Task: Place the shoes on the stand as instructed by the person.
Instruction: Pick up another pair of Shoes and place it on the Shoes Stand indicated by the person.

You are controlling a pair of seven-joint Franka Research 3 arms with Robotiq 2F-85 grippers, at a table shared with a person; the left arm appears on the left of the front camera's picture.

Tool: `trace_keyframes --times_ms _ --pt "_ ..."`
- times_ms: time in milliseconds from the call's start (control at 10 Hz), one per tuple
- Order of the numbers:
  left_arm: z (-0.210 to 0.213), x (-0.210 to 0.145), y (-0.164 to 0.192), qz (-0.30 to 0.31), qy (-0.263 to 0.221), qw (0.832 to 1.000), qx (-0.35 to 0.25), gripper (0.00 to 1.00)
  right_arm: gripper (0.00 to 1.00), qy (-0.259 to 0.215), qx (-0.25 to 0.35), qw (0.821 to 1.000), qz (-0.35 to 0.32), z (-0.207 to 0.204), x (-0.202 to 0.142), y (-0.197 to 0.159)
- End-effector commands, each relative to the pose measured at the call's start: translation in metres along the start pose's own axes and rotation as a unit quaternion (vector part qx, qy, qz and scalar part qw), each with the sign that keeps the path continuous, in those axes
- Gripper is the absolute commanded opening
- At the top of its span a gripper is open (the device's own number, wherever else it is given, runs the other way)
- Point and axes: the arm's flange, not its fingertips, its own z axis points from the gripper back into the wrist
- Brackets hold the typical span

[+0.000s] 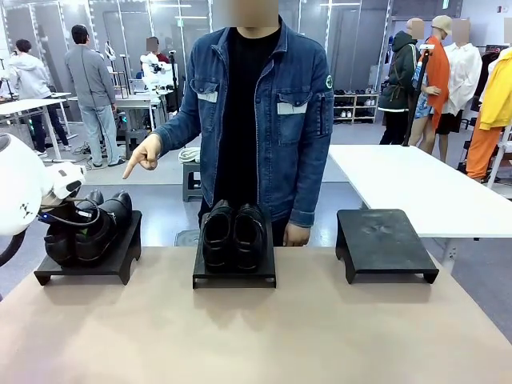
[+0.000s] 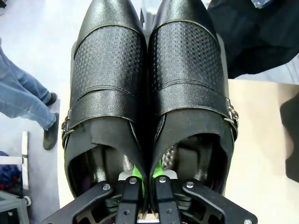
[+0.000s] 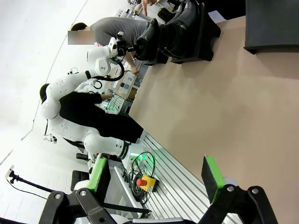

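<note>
One pair of glossy black shoes (image 1: 88, 226) is on the left black stand (image 1: 120, 260), beside my white left arm (image 1: 24, 192). In the left wrist view my left gripper (image 2: 146, 175) is shut on the two inner walls of these shoes (image 2: 149, 93), pinching them together at the heel openings. A second pair of shoes (image 1: 234, 234) sits on the middle stand (image 1: 234, 278). The person (image 1: 256, 104) in a denim jacket stands behind the table and points a finger (image 1: 144, 157) down toward the left stand. My right gripper (image 3: 156, 179) hangs open over the table, holding nothing.
A third black stand (image 1: 382, 240) at the right of the tan table (image 1: 256, 336) carries nothing. A white table (image 1: 416, 188) stands behind it. The person's other hand (image 1: 296, 234) rests at the table's far edge. Other people stand far back.
</note>
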Motion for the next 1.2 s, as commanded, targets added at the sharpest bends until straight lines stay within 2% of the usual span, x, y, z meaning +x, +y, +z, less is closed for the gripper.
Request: trace_keyframes --times_ms 0,200,300,400,500,600,800,900,1100 --pt "-0.001 0.01 0.007 -0.008 -0.024 1.0 -0.01 0.07 1.0 -0.001 0.004 1.0 0.009 0.002 -0.001 0.001" --pt "-0.006 0.011 0.006 -0.008 -0.023 1.0 -0.015 0.43 1.0 -0.001 0.004 1.0 0.009 0.002 -0.001 0.001" --pt "-0.006 0.011 0.007 -0.007 -0.022 1.0 -0.016 0.44 1.0 -0.001 0.004 1.0 0.009 0.002 -0.001 0.001" --pt "-0.005 0.011 0.008 -0.006 -0.02 1.0 -0.017 0.79 1.0 -0.001 0.004 1.0 0.009 0.002 -0.001 0.001" --pt "0.002 0.011 0.009 -0.008 -0.017 1.0 -0.02 0.8 1.0 -0.001 0.004 1.0 0.009 0.002 -0.001 0.001" --pt "0.009 0.011 0.011 -0.01 -0.018 1.0 -0.018 1.0 1.0 -0.001 0.004 1.0 0.009 0.002 -0.001 0.001" --pt "0.019 0.006 0.009 -0.022 -0.003 1.0 -0.015 1.0 1.0 -0.001 0.004 1.0 0.009 0.002 -0.001 0.001" --pt "0.023 0.003 0.009 -0.02 0.004 1.0 -0.013 0.97 1.0 -0.001 0.004 1.0 0.009 0.002 -0.001 0.001" --pt "0.039 -0.004 0.007 -0.038 0.004 0.999 -0.022 1.0 1.0 -0.001 0.004 1.0 0.009 0.002 -0.001 0.001"
